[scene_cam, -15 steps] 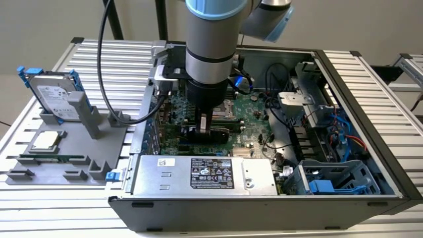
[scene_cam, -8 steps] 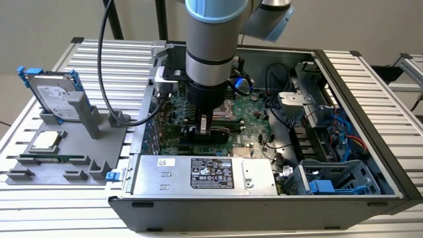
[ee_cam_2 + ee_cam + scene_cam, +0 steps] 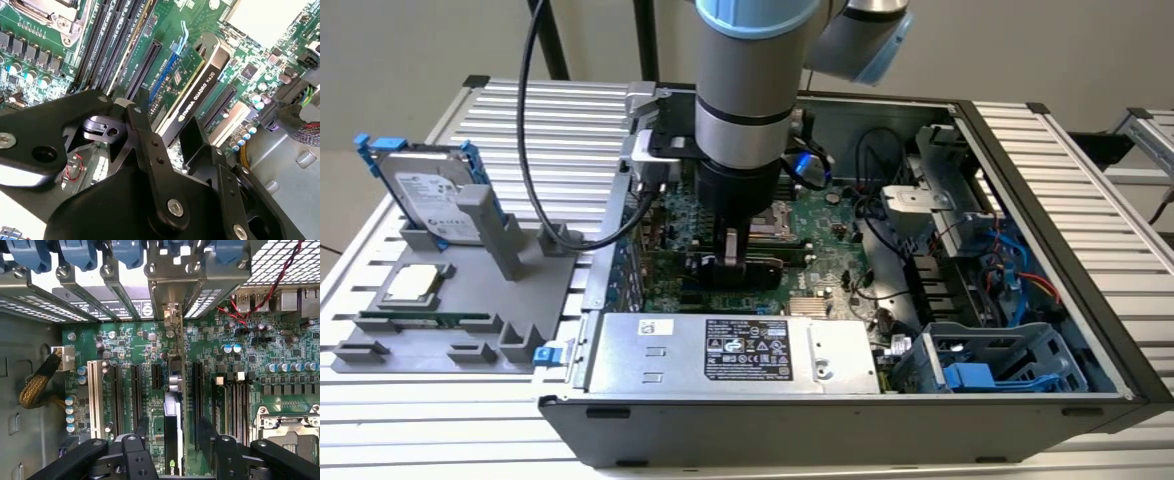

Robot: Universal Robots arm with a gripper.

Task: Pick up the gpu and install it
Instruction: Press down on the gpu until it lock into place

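While hovering inside the computer case (image 3: 1014, 250), the gripper (image 3: 172, 440) is open around the gpu (image 3: 197, 95), which stands edge-on in the motherboard (image 3: 125, 350).

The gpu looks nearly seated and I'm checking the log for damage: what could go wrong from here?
1. The gpu stands on edge between the hand's fingers; if tilted, pressing could strain the blue slot.
2. Its bracket may catch on the case's rear slots.
3. The red wires run close by and could snag.

Gripper (image 3: 736, 262) sits low inside the case, gpu (image 3: 192, 102) between its fingers. Memory slots (image 3: 107, 45) crowd one side of it, power supply (image 3: 731, 352) just beside; open above.
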